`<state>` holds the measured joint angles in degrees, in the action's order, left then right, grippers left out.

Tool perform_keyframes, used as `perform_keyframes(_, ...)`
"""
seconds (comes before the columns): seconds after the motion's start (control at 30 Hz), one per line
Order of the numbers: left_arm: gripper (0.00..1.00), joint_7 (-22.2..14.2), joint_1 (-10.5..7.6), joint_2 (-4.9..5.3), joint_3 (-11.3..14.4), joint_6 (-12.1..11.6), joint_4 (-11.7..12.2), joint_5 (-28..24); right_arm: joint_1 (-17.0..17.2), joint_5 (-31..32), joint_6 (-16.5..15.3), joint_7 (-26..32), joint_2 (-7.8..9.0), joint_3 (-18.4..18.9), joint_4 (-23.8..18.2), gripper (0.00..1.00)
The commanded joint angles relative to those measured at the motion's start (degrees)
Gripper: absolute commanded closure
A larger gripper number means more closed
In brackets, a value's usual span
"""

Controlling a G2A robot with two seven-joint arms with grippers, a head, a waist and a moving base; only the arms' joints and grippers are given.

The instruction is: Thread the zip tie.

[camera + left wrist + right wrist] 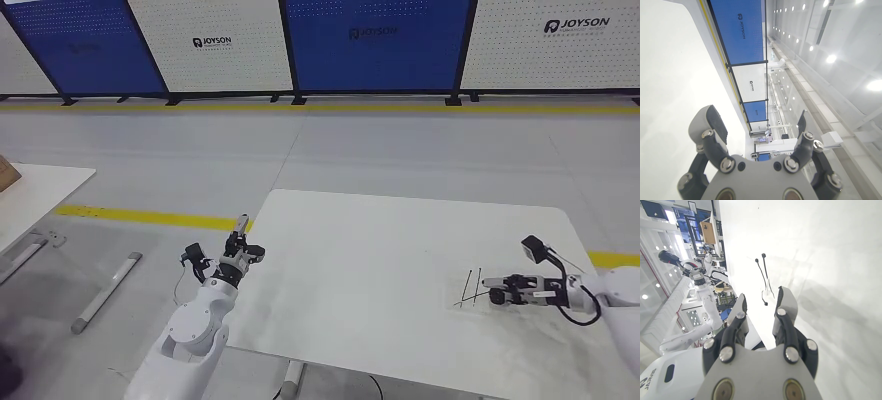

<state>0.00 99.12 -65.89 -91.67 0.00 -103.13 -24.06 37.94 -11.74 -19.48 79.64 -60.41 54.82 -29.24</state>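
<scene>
Well, the desk (380, 290) was a smooth, matte white slab with rounded corners, and the zip ties (765, 264) lay flat on its right part. They were thin black plastic straps, at least three, each ending in a small square head. Two ran nearly side by side, their heads at the end away from the robot's right arm. A third lay curled, closer in.

The right pincer (761, 291) sat low over the desk just beside the ties. It was released, with its grey metal fingers spread and gripping nothing. The curled strap lay just past its fingertips; whether anything touched, I could not tell.

The left pincer (757, 113) was likewise released and held nothing. It was raised at the desk's left edge and pointed about level toward the far side, well apart from the ties. Its pads (716, 123) were ribbed black rubber set in rounded grey shells, on black links with bright round bolts.

A broad stretch of white desk lay between the two arms. Beyond the far edge ran pale grey floor (400, 150), a yellow line (150, 215), and blue and white perforated panels (375, 45).
</scene>
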Motion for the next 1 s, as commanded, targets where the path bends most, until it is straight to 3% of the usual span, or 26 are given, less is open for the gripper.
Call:
perform_keyframes(0.0,0.0,0.0,0.0,0.0,0.0,0.0,0.0,0.0,-0.1,-0.1,0.0,0.0,-0.12,-0.1,0.4,0.71)
perform_keyframes(0.67,0.0,0.0,0.0,0.0,0.0,0.0,0.0,0.0,0.7,-0.6,0.0,0.0,0.51,0.6,-0.1,0.78)
perform_keyframes(0.8,0.0,0.0,0.0,0.0,0.0,0.0,0.0,0.0,0.7,-0.7,0.0,0.0,0.54,0.7,0.0,0.84)
perform_keyframes(0.9,0.0,0.0,0.0,0.0,0.0,0.0,0.0,0.0,0.7,-0.6,0.0,0.0,0.55,0.7,0.0,0.98)
perform_keyframes(0.97,0.0,0.0,0.0,0.0,0.0,0.0,0.0,0.0,0.7,-0.5,0.0,0.0,0.56,0.7,-0.1,1.0)
